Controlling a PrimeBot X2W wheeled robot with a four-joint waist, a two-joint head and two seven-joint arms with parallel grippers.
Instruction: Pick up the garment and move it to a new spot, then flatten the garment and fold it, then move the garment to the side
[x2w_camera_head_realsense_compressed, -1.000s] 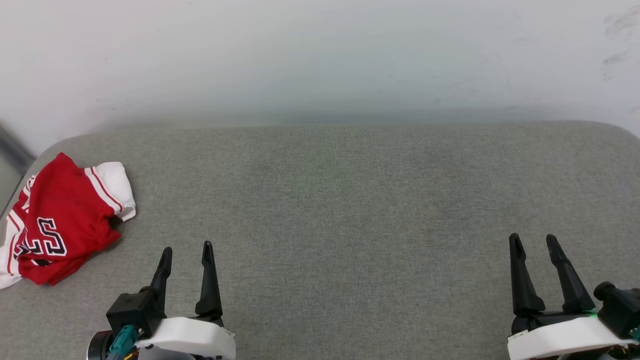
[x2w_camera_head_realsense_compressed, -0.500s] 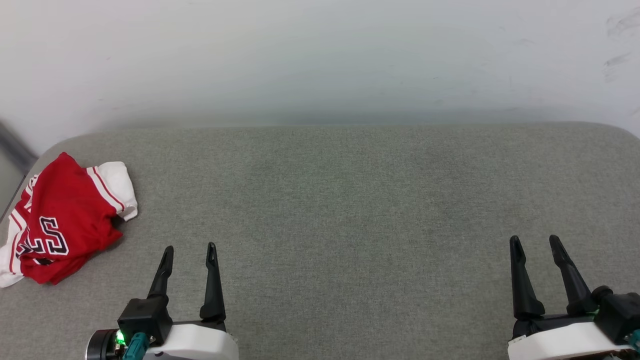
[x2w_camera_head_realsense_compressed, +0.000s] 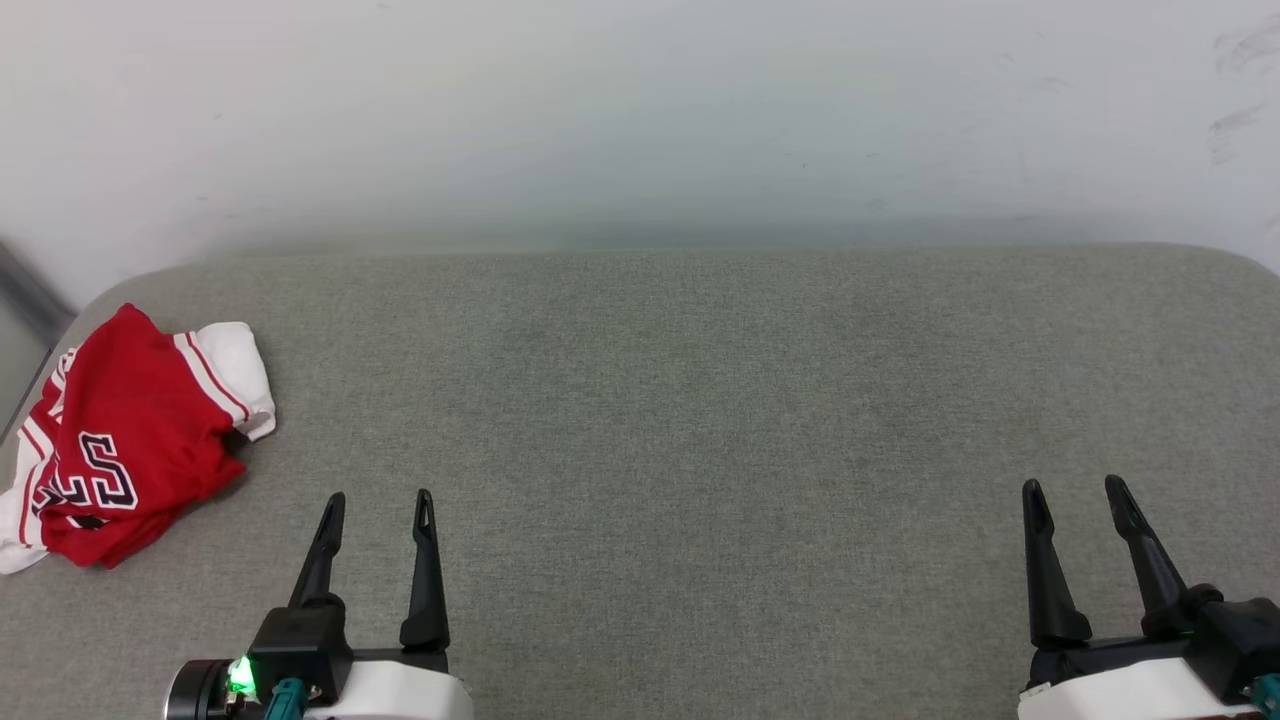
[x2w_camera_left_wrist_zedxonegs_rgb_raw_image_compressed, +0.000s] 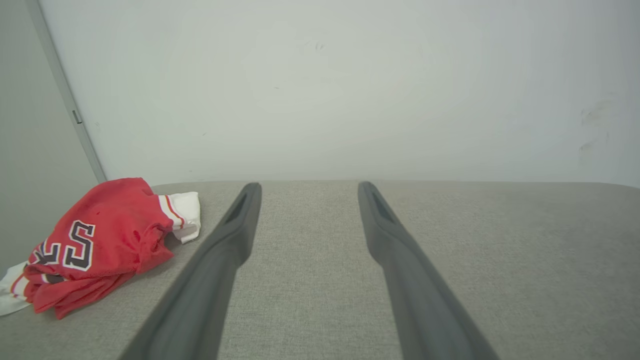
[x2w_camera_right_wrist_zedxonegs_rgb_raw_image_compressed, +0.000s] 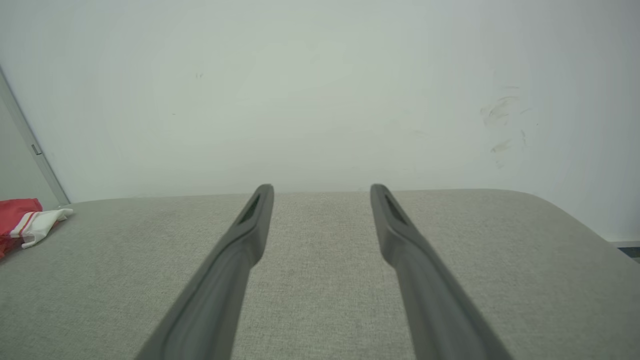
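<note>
The red shirt (x2w_camera_head_realsense_compressed: 130, 430) lies bunched up at the left edge of the gray table (x2w_camera_head_realsense_compressed: 700, 400). The left gripper (x2w_camera_head_realsense_compressed: 380, 497) is near it, by the front edge, fingers apart, holding nothing. The right gripper (x2w_camera_head_realsense_compressed: 1076, 485) is by the front right corner, fingers apart too, holding nothing.

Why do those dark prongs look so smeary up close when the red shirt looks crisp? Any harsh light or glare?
Left wrist view: the left gripper sits too near the lens, so its fingers blur toward the bottom edge; the garment is in focus. Right wrist view: the right gripper blurs likewise. Head view: soft, even light, no glare, only a faint shadow beside the garment.
</note>
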